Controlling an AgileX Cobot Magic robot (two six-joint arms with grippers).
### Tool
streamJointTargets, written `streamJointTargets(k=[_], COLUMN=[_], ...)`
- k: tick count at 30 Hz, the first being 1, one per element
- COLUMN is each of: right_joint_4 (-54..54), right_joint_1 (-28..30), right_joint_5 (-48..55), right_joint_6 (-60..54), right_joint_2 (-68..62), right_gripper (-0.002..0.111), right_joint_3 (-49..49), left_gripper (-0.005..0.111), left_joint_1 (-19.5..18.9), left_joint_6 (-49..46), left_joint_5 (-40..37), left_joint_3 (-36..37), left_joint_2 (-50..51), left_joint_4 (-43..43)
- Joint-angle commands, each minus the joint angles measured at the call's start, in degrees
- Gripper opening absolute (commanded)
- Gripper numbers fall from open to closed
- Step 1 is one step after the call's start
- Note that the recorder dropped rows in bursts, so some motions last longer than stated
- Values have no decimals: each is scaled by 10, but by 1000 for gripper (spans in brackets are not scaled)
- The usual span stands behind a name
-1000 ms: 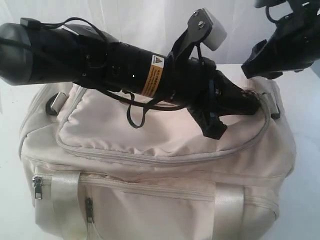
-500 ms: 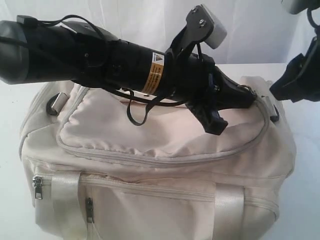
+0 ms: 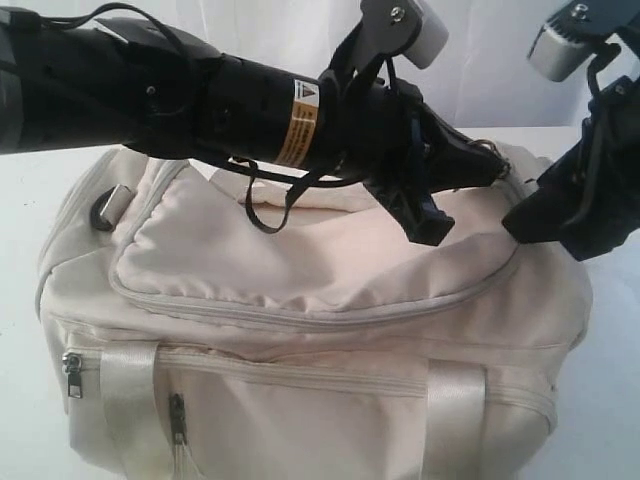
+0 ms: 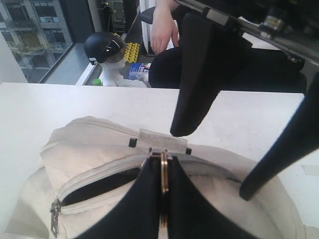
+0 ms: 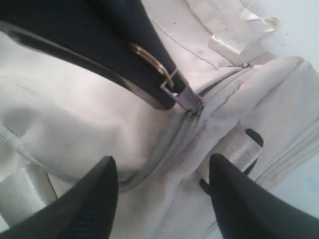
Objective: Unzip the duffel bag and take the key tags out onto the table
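I see the duffel bag (image 3: 300, 300) sitting on the white table (image 3: 25, 300), its webbing handles facing the exterior camera. My left end effector (image 4: 160, 167) is pinched tight on the metal pull ring (image 4: 163, 174) at the bag's right-hand end in the exterior view. Next to it the zipper (image 4: 99, 172) gapes, showing a dark slit. My right end effector (image 5: 160, 167) hangs just above that same end, spread wide and gripping nothing, close to the left one.

City lab or office: white table (image 4: 70, 102), helmeted mannequin head (image 4: 105, 50), tower blocks (image 4: 22, 22) beyond the window (image 4: 52, 35).
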State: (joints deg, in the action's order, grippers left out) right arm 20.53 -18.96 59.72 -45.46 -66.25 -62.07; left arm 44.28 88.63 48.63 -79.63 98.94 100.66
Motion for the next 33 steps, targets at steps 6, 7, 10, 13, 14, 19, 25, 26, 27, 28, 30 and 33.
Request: streamJointTargets(k=[6,7,10,13,14,19,25,26,27,28,30,33], right_joint_4=[4,5,10,18,19,23,20,18,16,16,16,16], right_joint_1=[0,0,0,0,0,0,0,0,0,0,0,0], right_joint_5=[17,17,14,3,-1,-11,-11,-13,-17,-28,-62,-110], right_joint_6=[-8,-8,-8,-8,-8,-8,-8,-8,-8,-8,7,44], right_joint_2=[4,4,4,4,4,4,4,4,4,4,4,4], right_gripper=[38,35,24,18,17,9,5,5,5,5,5,5], right_joint_3=[2,2,2,2,2,2,2,2,2,2,2,2], left_gripper=[0,0,0,0,0,0,0,0,0,0,0,0], left_joint_1=[3,3,3,3,3,3,3,3,4,4,6,6], left_joint_6=[-1,0,0,0,-1,-1,-1,-1,-1,-1,-1,-1], left_joint_5=[-2,0,20,52,63,99,103,103,103,103,117,143], left_joint_3=[-5,-5,-5,-5,-5,-5,-5,-5,-5,-5,-5,-5], left_joint_2=[-19,-19,-19,-19,-19,-19,-19,-19,-19,-19,-19,-19], left_joint_4=[-7,-7,-7,-7,-7,-7,-7,-7,-7,-7,-7,-12])
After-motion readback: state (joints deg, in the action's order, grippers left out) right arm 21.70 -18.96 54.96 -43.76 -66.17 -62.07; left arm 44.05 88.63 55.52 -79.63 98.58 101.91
